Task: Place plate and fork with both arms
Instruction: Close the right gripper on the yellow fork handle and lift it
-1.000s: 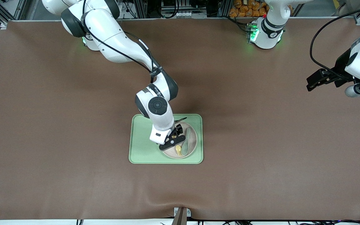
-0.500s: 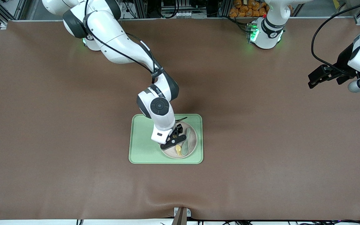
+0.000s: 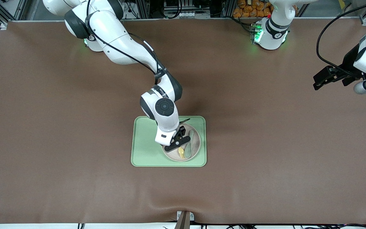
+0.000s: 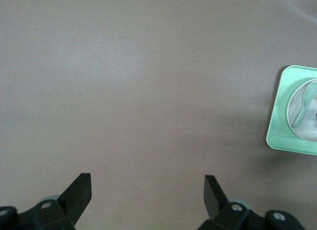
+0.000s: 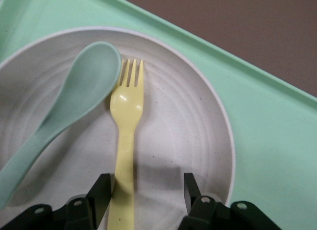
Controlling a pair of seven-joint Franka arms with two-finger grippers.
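Plate [image 3: 194,149] sitting in the tray [image 3: 145,152], at the end toward the left arm. Fork [image 3: 181,153] lying on the plate, right beside the spoon [image 3: 189,147], tines pointing toward the front camera. Right end effector [image 3: 177,143] down low over the plate, fingers [image 5: 99,195] apart and straddling the fork handle; one finger looks like it's touching the handle, hard to say for sure, not clamped anyway. Left end effector [image 3: 324,79] hanging over bare desk [image 3: 59,127], well away from the tray, fingers [image 4: 79,188] spread wide, holding nothing, just waiting.
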